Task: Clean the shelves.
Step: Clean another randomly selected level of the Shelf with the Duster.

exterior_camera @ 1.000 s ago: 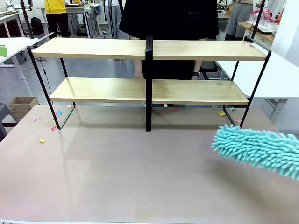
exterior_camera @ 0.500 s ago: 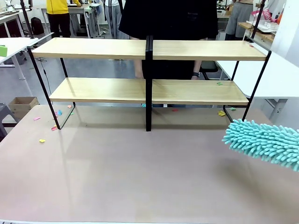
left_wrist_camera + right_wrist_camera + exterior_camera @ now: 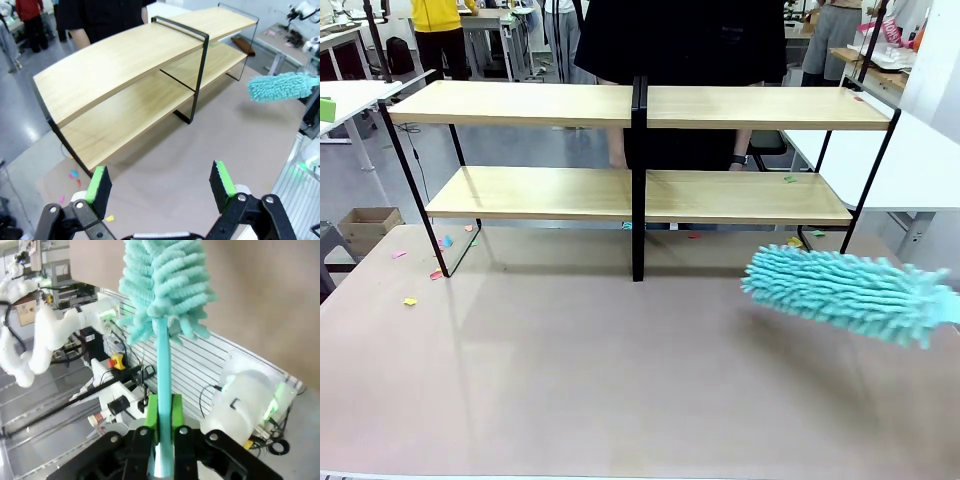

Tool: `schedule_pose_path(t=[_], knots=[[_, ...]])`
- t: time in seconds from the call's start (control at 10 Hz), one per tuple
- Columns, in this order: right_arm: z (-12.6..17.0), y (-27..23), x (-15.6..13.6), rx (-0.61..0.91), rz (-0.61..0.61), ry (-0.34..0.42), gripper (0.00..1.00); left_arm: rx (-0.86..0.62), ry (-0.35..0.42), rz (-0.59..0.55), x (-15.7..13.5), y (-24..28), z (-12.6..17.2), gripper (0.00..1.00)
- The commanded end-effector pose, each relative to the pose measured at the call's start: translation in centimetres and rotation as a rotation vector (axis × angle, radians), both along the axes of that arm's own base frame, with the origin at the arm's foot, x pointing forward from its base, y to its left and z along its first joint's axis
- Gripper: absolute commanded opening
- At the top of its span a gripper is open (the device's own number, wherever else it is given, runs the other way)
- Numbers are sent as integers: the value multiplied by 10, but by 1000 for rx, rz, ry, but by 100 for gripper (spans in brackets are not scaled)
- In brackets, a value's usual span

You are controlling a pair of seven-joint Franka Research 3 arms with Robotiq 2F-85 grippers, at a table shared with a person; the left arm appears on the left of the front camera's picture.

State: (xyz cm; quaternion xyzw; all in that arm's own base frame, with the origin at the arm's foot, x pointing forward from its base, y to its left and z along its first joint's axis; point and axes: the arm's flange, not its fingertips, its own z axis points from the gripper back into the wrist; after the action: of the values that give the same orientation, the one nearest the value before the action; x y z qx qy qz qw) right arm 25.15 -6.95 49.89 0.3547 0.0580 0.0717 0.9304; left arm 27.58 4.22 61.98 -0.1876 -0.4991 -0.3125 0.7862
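The shelves [image 3: 638, 108] stand across the far half of the table, two tiers of light wooden boards on a black frame with a central post; the same shelves [image 3: 135, 65] appear in the left wrist view. A fluffy teal duster [image 3: 840, 293] hovers over the table's right side, below and in front of the lower right board. My right gripper [image 3: 161, 412] is shut on the duster's teal handle [image 3: 162, 370]. My left gripper [image 3: 160, 182] hangs open above the table, with nothing between its green pads.
Small coloured paper scraps [image 3: 410, 300] lie on the brown table [image 3: 580, 380] near the rack's left leg and under the lower boards. A person in black [image 3: 680, 40] stands behind the rack. A white table [image 3: 930, 160] sits at the right.
The duster drew back to the right edge, then swung left and slightly up toward the rack's right end. The shelves have not moved.
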Motion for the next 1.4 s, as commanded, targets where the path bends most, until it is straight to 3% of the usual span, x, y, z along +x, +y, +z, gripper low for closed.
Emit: schedule_pose_path(t=[0.0,0.3,0.6,0.9,1.0,1.3], knots=[[-11,52,32,-40,-16,63,12,6,4,10,-1,-1,0,100],[-35,117,65,-10,-82,-3,12,6,4,10,-1,-1,0,100],[-62,168,92,-142,-224,-51,12,6,4,10,-1,-1,0,100],[-91,213,125,-89,-270,-171,12,6,4,10,-1,-1,0,100],[-98,220,129,-60,-273,-166,12,6,4,10,-1,-1,0,100],[-119,244,147,-150,-283,-259,12,6,4,10,-1,-1,0,100]])
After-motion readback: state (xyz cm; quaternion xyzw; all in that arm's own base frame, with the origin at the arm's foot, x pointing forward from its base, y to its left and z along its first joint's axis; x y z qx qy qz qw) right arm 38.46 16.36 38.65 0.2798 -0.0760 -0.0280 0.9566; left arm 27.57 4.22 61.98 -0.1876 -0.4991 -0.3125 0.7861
